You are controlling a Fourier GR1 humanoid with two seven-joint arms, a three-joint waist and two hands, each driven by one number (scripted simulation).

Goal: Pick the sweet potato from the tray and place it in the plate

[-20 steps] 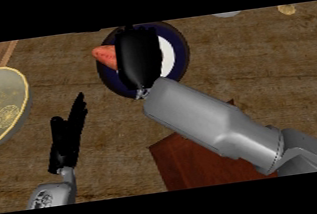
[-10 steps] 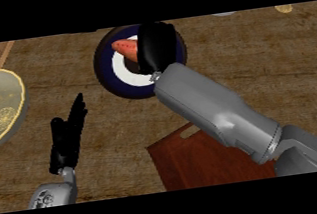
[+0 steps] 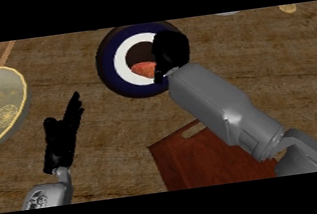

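Sweet potato [image 3: 143,69] on plate [image 3: 111,60] (right hand [image 3: 170,52] above)

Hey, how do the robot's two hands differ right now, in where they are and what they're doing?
The right hand is over the dark blue plate at the far side, next to the sweet potato; the left hand is over bare counter, nearer the robot. The right hand's fingers bend down toward the sweet potato, while the left hand's fingers are straight and hold nothing. Both hands are black, on grey forearms.
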